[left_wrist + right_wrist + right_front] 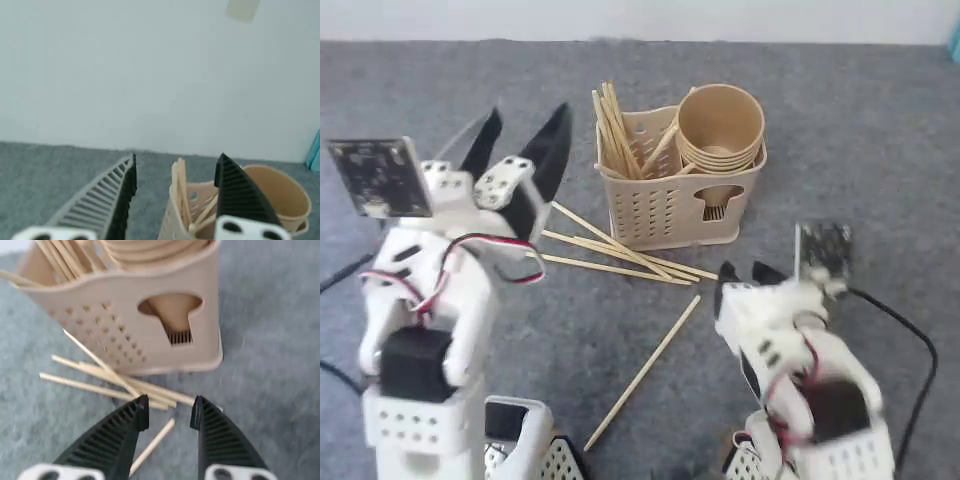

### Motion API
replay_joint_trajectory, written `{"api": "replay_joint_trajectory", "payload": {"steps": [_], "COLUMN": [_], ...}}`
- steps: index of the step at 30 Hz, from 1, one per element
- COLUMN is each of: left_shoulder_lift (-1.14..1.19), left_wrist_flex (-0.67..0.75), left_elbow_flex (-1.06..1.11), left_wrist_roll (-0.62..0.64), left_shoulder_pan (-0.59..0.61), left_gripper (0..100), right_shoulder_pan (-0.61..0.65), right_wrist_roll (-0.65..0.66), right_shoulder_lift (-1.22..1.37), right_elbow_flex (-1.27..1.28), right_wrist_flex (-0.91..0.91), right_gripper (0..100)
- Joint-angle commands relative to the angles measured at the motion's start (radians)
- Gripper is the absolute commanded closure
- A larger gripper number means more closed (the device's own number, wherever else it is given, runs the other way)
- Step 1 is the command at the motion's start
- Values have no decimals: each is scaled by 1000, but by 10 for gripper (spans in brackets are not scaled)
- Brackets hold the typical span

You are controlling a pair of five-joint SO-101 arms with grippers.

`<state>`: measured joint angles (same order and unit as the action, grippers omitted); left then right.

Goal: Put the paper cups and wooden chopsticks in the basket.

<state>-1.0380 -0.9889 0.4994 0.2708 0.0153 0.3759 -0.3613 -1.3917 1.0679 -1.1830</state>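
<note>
high view: the basket stands on grey carpet toward 12 o'clock, a stack of cups in its 3 o'clock side, a sheaf of chopsticks upright in its 9 o'clock side. more sticks lie fanned on the carpet at its foot, toward 7 o'clock, with a lone stick farther out toward 6. the left gripper, at the basket's 9 o'clock, gapes wide and holds nothing. the right gripper, at 5 o'clock, is parted a little, also bare.

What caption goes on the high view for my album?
Left gripper and right gripper open by the basket of cups; chopsticks lie outside.
</note>
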Motion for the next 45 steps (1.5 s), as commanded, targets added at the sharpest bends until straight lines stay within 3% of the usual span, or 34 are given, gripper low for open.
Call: {"api": "replay_joint_trajectory", "payload": {"steps": [1,7,18,29,34,38,45], "left_shoulder_lift": [5,41,222,433,471,494,531], "left_wrist_flex": [-181,-229,6,146,166,166,184], "left_elbow_flex": [-58,122,410,424,424,424,426], "left_wrist_roll": [-5,-3,-3,-3,38,43,44], "left_shoulder_pan": [83,183,230,232,232,230,230], "left_gripper": [761,761,761,762,763,763,763], "right_shoulder_pan": [39,128,150,147,147,147,99], "right_wrist_roll": [-84,-204,-316,-316,-308,-307,-229], "right_shoulder_lift": [255,561,993,1024,1026,1026,955], "right_elbow_flex": [-32,-46,-48,-43,-43,-40,-103], "right_wrist_flex": [77,217,473,527,529,512,334], "right_gripper": [854,854,854,856,998,981,992]}}
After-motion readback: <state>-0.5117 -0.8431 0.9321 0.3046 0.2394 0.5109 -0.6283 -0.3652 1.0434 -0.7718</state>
